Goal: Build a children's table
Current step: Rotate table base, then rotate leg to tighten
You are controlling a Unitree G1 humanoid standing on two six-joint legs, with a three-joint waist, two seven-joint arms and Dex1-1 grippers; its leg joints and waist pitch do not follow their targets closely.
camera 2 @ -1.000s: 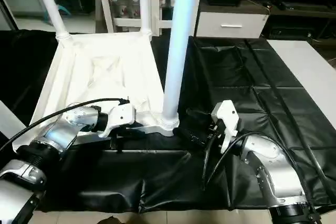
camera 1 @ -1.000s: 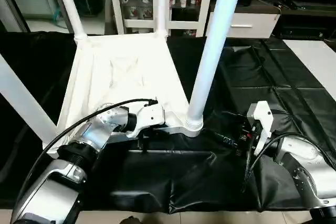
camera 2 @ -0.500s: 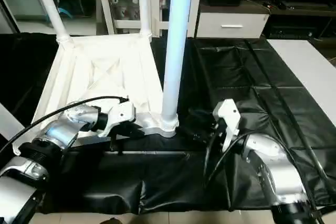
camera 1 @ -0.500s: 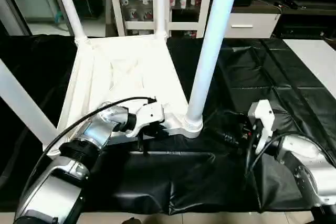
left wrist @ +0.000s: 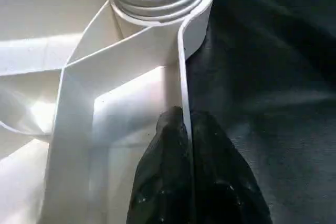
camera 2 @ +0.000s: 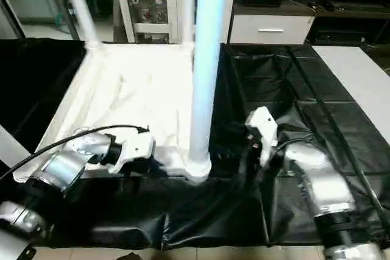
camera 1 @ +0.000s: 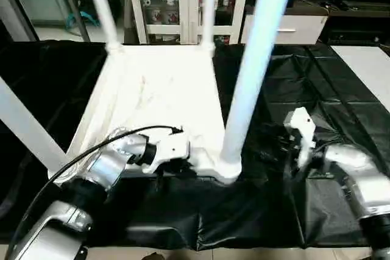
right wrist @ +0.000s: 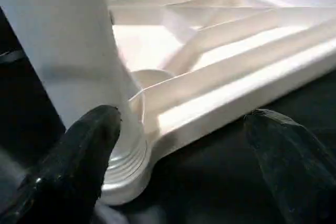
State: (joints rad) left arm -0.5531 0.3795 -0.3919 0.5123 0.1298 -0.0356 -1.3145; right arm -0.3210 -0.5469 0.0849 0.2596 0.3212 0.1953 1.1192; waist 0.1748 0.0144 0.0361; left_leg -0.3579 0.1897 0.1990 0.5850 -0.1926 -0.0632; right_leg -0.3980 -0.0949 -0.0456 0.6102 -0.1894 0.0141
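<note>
Left gripper [left wrist: 186, 145] pinched closed; right gripper [right wrist: 184, 150] spread wide.

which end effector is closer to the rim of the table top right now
Left. The left end effector is pinched shut on the table top's rim, touching it. The right end effector is open beside the near leg, off the rim.

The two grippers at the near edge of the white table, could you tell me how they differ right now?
The left gripper is shut on the thin rim of the children's table, one finger on each side; the right gripper is open and holds nothing. The left sits at the near rim, on the robot's left of the near leg; the right is on the leg's other side, its fingers spread towards the leg's foot. Both have black fingers.
</note>
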